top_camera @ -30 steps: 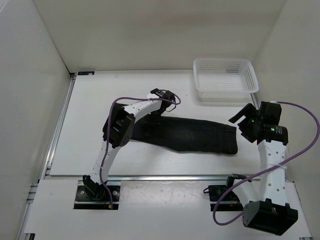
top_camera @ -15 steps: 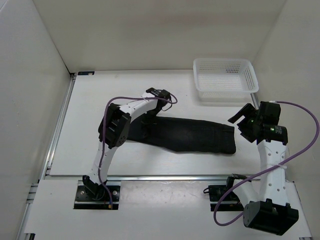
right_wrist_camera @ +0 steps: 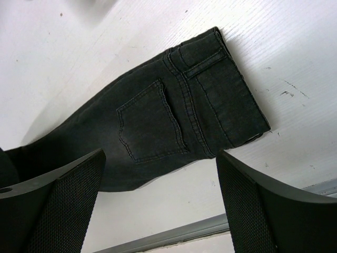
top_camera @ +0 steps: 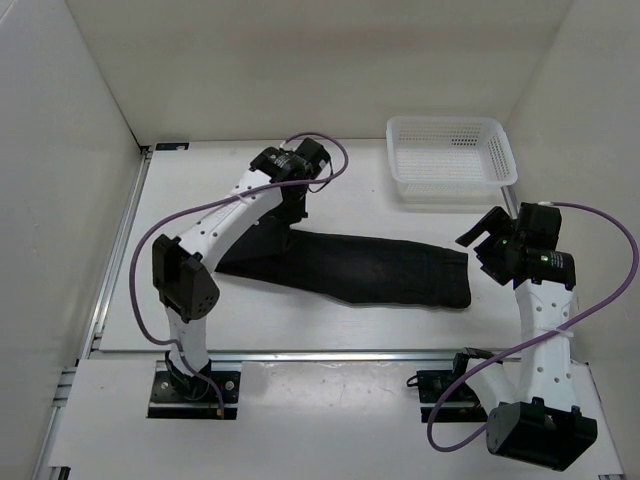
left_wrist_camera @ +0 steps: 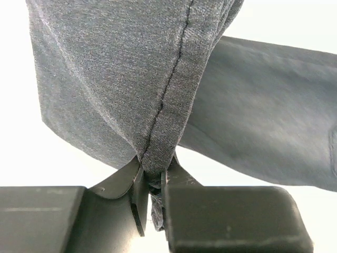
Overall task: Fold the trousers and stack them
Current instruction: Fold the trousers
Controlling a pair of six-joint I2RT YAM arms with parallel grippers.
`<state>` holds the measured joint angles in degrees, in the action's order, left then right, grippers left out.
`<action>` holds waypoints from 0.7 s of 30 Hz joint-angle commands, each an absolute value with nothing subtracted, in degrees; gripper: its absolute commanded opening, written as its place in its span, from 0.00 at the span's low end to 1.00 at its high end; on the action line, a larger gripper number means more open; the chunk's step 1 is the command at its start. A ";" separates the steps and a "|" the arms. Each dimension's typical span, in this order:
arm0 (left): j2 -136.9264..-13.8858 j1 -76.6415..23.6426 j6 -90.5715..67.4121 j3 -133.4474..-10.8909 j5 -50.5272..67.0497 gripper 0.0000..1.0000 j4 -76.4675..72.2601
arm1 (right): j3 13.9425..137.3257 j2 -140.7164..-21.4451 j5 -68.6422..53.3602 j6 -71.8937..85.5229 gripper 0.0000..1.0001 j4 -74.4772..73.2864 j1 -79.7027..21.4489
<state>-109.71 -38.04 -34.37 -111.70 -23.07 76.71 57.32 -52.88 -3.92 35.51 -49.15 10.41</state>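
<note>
— What is on the left of the top view?

— My left pincer, just left of centre, clenched on a bunched fold of the black soft-cloth long trousers. In the left wrist view the jaws pinch the cloth right along a stitched seam at the bottom centre of the frame, and the fabric fans out above them, grey-black and finely napped.

— And the garment itself?

— It stretches across the middle of the flat white table, folded lengthwise into one long band. Its left end rises to a peak at my grip; the rest lies flat. The right wrist view shows the waist end: a back pocket, a belt loop and the waistband, with its squared edge towards the upper right of that frame.

— Your other pincer?

— The right pincer is at the centre-right, released, fingers spread wide, just beside the waistband and apart from the cloth.

— Counts?

— One pair of trousers, two pincers, one white mesh plastic basket in the upper right, and two purple cables.
</note>
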 commanded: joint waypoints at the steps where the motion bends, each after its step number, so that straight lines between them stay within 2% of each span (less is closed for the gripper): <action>1: -108.54 -41.47 -34.27 -111.37 -19.17 0.10 76.82 | 58.80 -52.73 -4.22 34.28 0.90 -47.64 10.11; 12: -115.05 -46.31 -41.83 -101.96 -13.19 0.10 66.54 | 58.80 -52.73 -2.55 34.28 0.90 -48.16 10.11; 18: -120.75 -50.10 -43.24 -105.46 -11.78 0.10 67.32 | 58.80 -52.73 -2.55 34.28 0.90 -48.16 10.11; 19: -122.07 -50.10 -43.24 -105.99 -10.91 0.16 67.32 | 58.80 -52.73 -2.55 34.28 0.90 -48.16 10.11; 21: -122.61 -50.10 -43.24 -107.56 -10.28 0.57 69.51 | 58.80 -52.73 -2.55 33.75 0.90 -48.16 10.11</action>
